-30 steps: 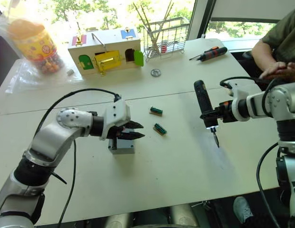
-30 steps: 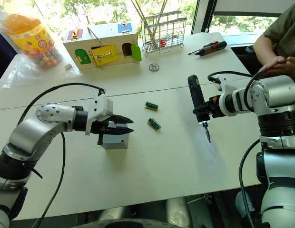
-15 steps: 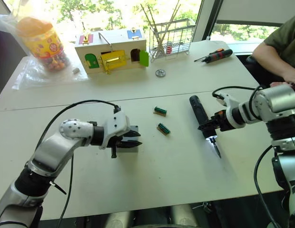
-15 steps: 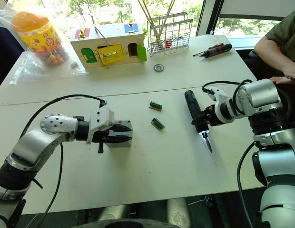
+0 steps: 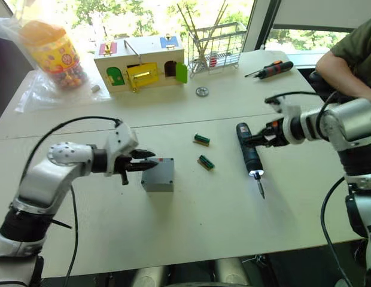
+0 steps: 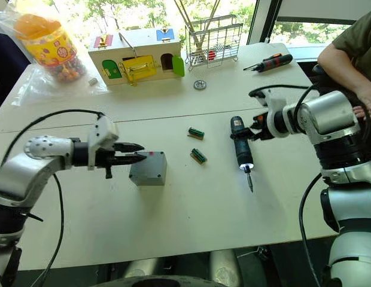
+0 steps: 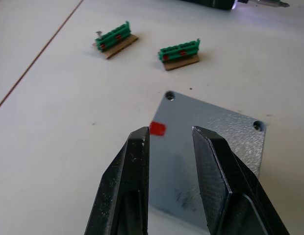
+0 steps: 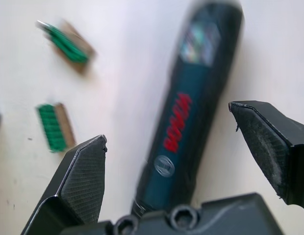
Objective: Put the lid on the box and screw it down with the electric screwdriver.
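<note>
The lid [image 7: 211, 147] looks like matt grey plastic with a fine grainy texture and small scuffs, and bears a glossy red mark [image 7: 157, 129]. The screwdriver [image 8: 191, 117] has a smooth, slightly shiny black body and a thin metal bit [image 5: 259, 186]. The tabletop [image 5: 233, 227] is smooth, matt white.

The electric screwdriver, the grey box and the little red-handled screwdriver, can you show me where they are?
electric screwdriver [image 6: 240, 143], right eye view, black body.
grey box [image 6: 149, 168], right eye view, lidded top.
red-handled screwdriver [image 5: 272, 69], left eye view, handle.
</note>
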